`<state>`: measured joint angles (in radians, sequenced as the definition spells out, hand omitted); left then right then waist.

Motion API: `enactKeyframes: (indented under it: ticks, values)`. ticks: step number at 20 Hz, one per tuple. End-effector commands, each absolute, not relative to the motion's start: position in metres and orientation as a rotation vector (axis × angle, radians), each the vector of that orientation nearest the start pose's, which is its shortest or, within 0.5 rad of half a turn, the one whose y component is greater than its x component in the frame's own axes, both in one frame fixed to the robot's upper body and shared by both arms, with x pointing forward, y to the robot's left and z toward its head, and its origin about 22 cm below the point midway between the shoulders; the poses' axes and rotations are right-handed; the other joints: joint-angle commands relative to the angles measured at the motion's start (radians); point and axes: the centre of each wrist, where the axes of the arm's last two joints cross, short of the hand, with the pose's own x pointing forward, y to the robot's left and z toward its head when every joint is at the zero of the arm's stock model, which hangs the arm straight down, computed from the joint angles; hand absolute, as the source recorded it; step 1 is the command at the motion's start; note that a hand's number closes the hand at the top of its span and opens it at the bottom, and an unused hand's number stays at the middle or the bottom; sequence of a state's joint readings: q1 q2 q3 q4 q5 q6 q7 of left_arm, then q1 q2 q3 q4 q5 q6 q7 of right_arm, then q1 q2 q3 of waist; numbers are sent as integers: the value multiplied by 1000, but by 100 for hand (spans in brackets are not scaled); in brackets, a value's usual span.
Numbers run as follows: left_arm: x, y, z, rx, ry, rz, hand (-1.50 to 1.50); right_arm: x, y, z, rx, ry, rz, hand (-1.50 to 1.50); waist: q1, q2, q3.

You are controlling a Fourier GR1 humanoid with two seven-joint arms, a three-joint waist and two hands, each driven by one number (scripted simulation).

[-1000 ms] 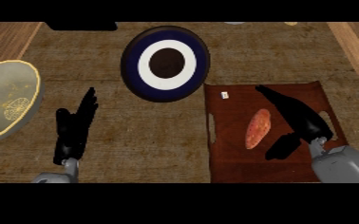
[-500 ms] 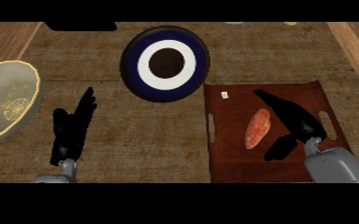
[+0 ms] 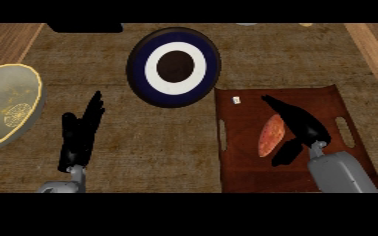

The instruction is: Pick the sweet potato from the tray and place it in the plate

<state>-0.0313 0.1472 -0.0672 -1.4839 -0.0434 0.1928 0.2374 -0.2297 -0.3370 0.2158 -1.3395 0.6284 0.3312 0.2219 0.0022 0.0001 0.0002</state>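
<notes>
Sweet potato [image 3: 272, 135] lies on the brown tray [image 3: 244, 175], beside my right hand [image 3: 301, 125], whose fingers and thumb are spread around it, not yet closed. Step: grasping. Next, close, lift, carry to the blue-and-white plate [image 3: 174, 67]. My left hand [image 3: 80, 137] rests open.

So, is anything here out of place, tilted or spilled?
Nothing stands out. The sweet potato lies whole on the tray beside the right hand, the plate sits flat, and nothing has spilled.
</notes>
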Motion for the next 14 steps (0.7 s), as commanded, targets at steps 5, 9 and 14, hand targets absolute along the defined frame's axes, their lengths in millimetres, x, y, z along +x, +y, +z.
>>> enactKeyframes:
  ticks: [5,9,14]
  values:
    - [242,256,-11,257,-1302,-40,0,291,-237,-5,-488,-1074,1205,150,0,0,0]
    - [242,254,-15,242,-1276,-38,0,289,-250,3,-541,-1137,1200,150,-1,-1,0]
    - [243,262,-8,239,-1275,-33,0,297,-258,2,-648,-1161,1176,150,-1,0,0]
